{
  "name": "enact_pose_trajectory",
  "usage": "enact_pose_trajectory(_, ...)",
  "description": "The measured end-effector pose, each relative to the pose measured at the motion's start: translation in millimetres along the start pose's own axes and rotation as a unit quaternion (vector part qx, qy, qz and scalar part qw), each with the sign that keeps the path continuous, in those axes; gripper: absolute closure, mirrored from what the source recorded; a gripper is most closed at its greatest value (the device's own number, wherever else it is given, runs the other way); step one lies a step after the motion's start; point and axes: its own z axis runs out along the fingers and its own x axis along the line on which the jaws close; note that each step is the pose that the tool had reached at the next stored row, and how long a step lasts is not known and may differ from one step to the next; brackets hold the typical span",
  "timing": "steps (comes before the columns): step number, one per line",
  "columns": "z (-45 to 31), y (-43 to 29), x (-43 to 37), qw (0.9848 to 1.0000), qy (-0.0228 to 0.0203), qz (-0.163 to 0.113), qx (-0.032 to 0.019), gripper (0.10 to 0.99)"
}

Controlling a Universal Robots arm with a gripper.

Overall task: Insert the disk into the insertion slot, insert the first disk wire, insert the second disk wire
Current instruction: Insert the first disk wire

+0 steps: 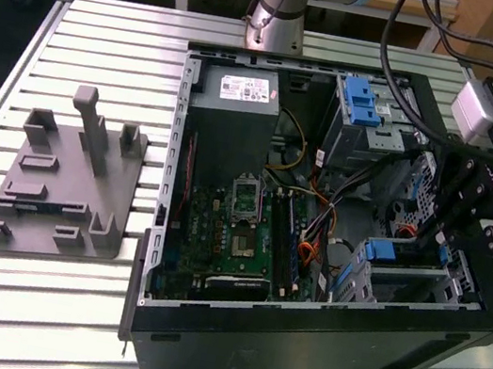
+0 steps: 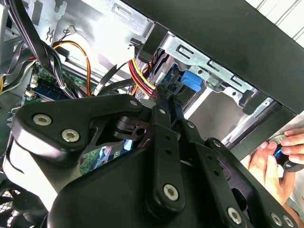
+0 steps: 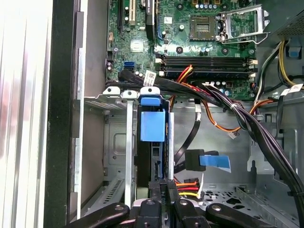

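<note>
Snag risk: disk (image 3: 153,126) is sat in insertion slot (image 3: 129,142), tool (image 3: 165,192) pressed together just behind; nearby cables (image 3: 237,114) could get pinched.

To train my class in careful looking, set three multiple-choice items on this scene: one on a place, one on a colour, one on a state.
1. In the exterior view, where is the grey fixture?
A. on that view's left of the computer case
B. inside the case
C. on the arm
2. The disk's carrier is:
A. red
B. blue
C. green
3. The computer case is:
A. closed
B. open
C. overturned
Key: 1 A, it stands on the slatted table beside the case; 2 B, its blue tab shows in the insertion slot; 3 B, the motherboard lies exposed.
</note>
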Motion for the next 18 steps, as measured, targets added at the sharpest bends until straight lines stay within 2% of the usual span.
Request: enact_pose_trajectory(18,-2.5,0.1,0.9,1.0000,0.0000,0.000,0.0000,0.914)
